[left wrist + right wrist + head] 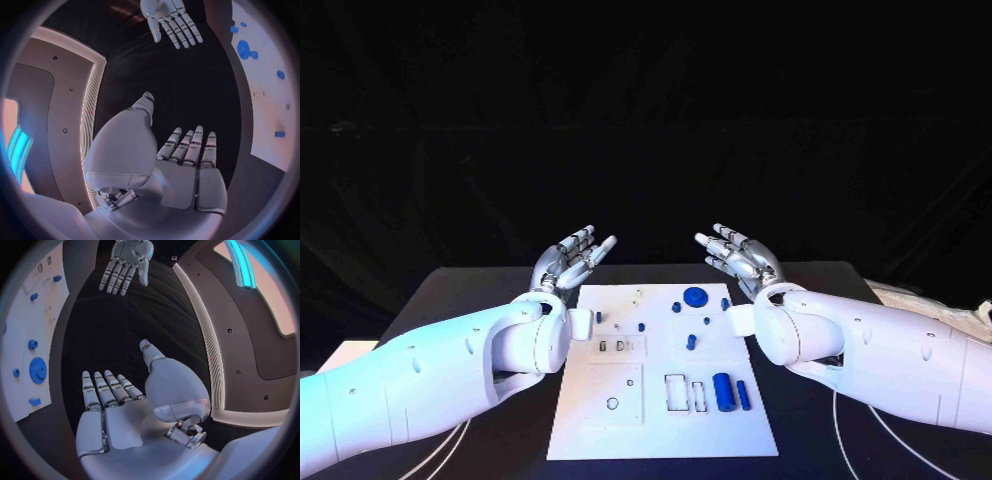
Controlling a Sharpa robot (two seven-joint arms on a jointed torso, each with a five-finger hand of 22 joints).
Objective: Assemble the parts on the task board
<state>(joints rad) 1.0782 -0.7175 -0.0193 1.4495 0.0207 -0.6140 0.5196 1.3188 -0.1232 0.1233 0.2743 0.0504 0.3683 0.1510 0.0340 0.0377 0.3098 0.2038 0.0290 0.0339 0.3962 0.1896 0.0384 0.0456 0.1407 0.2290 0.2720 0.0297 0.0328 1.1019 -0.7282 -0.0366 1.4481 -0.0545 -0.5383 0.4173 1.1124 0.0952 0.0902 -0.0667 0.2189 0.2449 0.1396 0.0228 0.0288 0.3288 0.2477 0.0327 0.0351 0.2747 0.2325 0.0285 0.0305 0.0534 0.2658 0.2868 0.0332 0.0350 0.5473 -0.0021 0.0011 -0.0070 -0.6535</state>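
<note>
White task board (pixel 661 420) lies flat mid black table (pixel 473 290), long side running away from robot. Small blue parts on it: round gear-like disc (pixel 695 295) near far edge, a few tiny blue pegs (pixel 676 308) just beside it, short blue piece (pixel 691 342) mid-board, fat blue cylinder (pixel 723 391) w/ thinner blue rod (pixel 743 394) just beside it at near right. Also rectangular outlined slots (pixel 676 391) left of the cylinder, and an oval cutout (pixel 613 404) on near-left panel. In right wrist view the disc (pixel 37 371) shows toothed rim.

Left hand (pixel 571 259) raised above far-left corner of board, palm facing inward, fingers straight and spread, holding nothing, not touching board. Left wrist view: own fingers (pixel 190 147) extended side by side, thumb out, nothing in palm.

Right hand (pixel 740 256) mirrors it over far-right corner, fingers apart and extended, holding nothing, clear of board. Right wrist view: fingers (pixel 103 390) straight, thumb off to side.

Both hands well apart from each other, w/ board's far end between them. Forearms flank board on both sides.
</note>
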